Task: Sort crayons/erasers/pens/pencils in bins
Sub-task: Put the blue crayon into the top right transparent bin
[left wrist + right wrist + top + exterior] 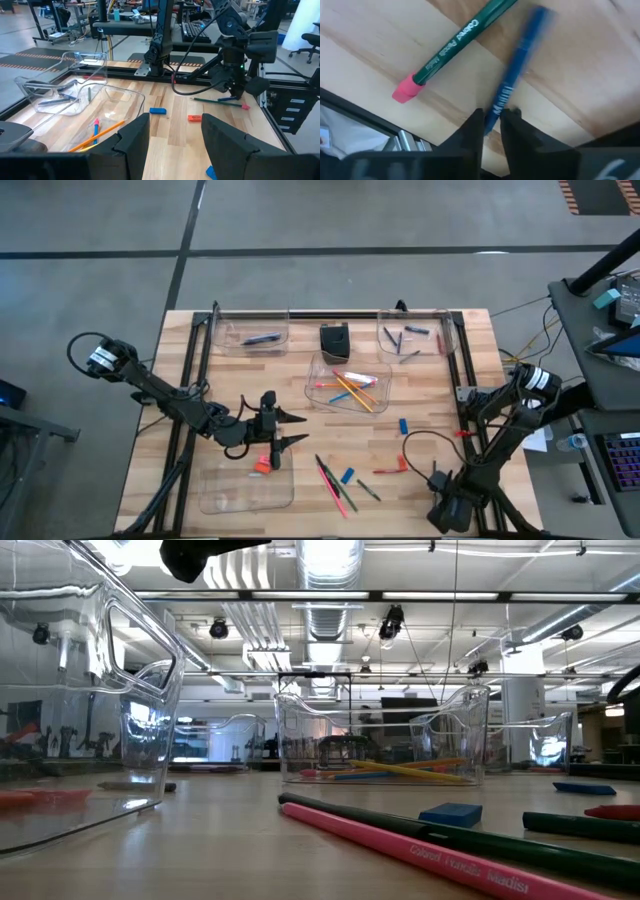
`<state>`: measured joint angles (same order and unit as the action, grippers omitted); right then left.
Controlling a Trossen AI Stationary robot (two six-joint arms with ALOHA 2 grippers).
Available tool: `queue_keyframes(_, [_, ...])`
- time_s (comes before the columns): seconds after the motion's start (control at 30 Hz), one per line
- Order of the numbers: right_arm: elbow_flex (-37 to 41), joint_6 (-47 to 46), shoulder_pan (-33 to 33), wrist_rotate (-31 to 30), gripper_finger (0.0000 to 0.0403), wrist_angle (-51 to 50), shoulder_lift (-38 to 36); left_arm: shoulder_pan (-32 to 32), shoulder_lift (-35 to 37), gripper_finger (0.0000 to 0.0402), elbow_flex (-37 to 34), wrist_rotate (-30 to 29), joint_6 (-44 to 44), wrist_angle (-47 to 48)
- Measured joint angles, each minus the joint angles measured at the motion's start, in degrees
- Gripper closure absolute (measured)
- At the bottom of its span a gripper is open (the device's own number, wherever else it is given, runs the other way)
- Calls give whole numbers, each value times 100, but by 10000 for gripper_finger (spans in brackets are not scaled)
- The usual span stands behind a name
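My right gripper (pixel 491 116) reaches down at the table's near right (pixel 440 483), shut on a blue pencil (pixel 515 70). Beside it a green pencil (pixel 465 37) with a pink end lies flat on the wood. My left gripper (pixel 175 125) hovers open and level over the near-left bin's far rim (pixel 290 430), with nothing between its fingers. The middle bin (pixel 320 370) holds several pencils, the far-left bin (pixel 225 340) a dark pen, the far-right bin (pixel 385 330) dark crayons, and the near-left bin (pixel 230 495) a red eraser (pixel 262 465). My right gripper pinches the blue pencil between its two fingers, close to one end (pixel 495 107). The fingers come steeply from above and lie across the pencil. The rest of the pencil runs away from the fingers over the wood; whether it is lifted I cannot tell.
Loose on the near middle of the table lie a pink pencil (pixel 328 482), a green pencil (pixel 368 490), two blue erasers (pixel 347 476) (pixel 403 425) and a red eraser (pixel 195 118). A small black box (pixel 335 340) stands at the far middle.
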<state>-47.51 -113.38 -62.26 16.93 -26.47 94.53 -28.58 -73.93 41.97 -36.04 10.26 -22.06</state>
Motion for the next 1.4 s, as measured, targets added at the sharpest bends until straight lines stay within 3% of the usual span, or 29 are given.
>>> queue_keyframes(0.17, [2,-6,0,-22,384,-5,-6,0,0,235,-1,3,0,-1])
queue_keyframes(0.57, [-7,-463,-9,-328,388,-280,-318,0,0,235,-1,9,4,-3])
queue_keyframes(0.87, [25,-622,2,-1379,390,-676,-804,0,0,235,0,8,3,-11])
queue_keyframes(1.23, [37,-13,282,-2452,390,-1435,-1517,0,0,235,-10,8,4,-19])
queue_keyframes(1.4, [28,493,632,-3291,390,-1981,-2081,-2,0,235,-7,7,4,-11])
